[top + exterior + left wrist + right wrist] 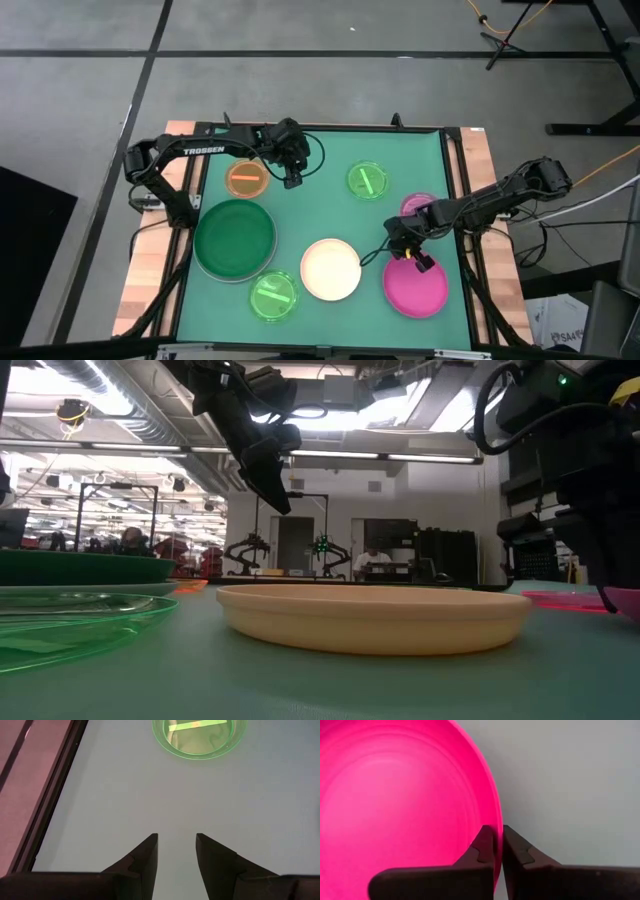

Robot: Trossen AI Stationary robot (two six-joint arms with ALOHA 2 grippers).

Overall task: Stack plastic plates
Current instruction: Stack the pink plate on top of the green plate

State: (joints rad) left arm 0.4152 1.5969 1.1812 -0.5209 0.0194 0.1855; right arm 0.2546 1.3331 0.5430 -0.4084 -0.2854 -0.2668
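Observation:
The magenta plate [415, 287] lies near the table's right near corner, and my right gripper [422, 262] is shut on its far rim. My left gripper [292, 178] hangs open above the mat between the orange plate [246, 180] and a lime-green plate [367, 180], touching nothing. The left wrist view shows that lime-green plate [200, 737] ahead of the open fingers. The cream plate [330, 268] sits flat at mid-table. The large dark green plate [234, 236] lies on the left, a pale rim [236, 279] showing under its near edge. A second lime-green plate [273, 296] lies near the front edge, and a small pink plate [418, 205] beside the right arm. My right gripper [498, 837] pinches the magenta plate's rim [495, 822] on its far side, one finger inside the plate and one outside. The fingers come from above, slanting down. The plate lies on the mat.
A green mat covers the table inside a dark frame [452, 180], with wooden edges outside it. Bare mat lies between the cream plate and the far lime-green plate. A cable [375, 252] trails from the right gripper toward the cream plate.

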